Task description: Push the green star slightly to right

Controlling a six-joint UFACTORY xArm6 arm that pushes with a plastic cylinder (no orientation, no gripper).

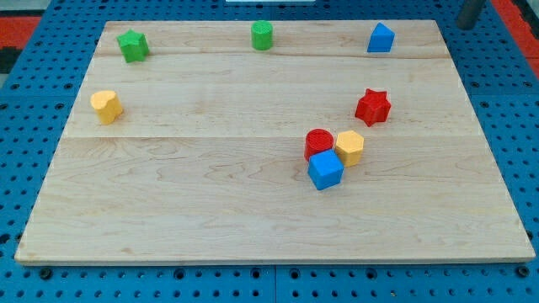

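Observation:
The green star (pixel 132 45) sits near the top left corner of the wooden board (pixel 210 194). My tip (pixel 464 23) shows at the view's top right, just past the board's top right corner and far to the right of the green star. It touches no block. The nearest block to it is the blue block (pixel 381 39) with a pointed top.
A green cylinder (pixel 262 35) stands at the top middle. A yellow block (pixel 106 106) lies at the left edge. A red star (pixel 372 106) is at the right. A red cylinder (pixel 319 143), a yellow hexagon (pixel 349 146) and a blue cube (pixel 325 170) cluster together right of centre.

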